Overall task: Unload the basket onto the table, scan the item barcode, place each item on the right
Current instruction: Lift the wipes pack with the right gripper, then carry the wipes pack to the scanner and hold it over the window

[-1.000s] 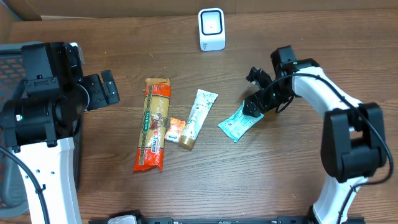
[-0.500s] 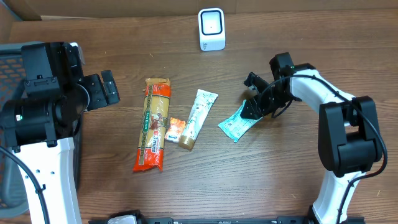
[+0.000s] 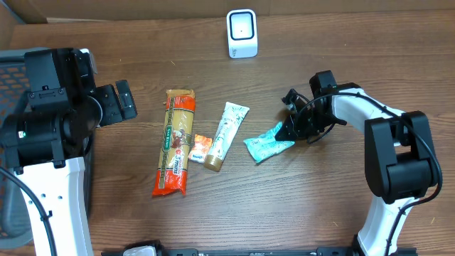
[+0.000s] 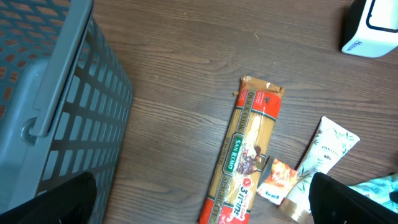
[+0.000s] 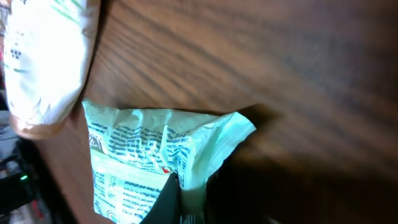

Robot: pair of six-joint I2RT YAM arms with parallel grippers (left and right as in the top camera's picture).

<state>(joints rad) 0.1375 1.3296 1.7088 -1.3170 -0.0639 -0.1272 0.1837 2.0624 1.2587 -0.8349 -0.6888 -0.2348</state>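
Jaws shut on the mint-green plastic sachet (image 3: 264, 148), the right gripper (image 3: 291, 129) completes the grasp; next likely comes lifting it toward the white boxy scanner (image 3: 242, 33).

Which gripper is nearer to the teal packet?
Right. The right gripper is shut on the end of the teal packet; the left gripper hangs open far off, beyond the pasta bag.

Both the left arm (image 3: 51, 186) and right arm (image 3: 361, 105) pair smooth white link shells with bulky black joint housings. Thin black cables (image 3: 44, 210) loop alongside. The left fingers (image 3: 126, 98) are flat black blocks.
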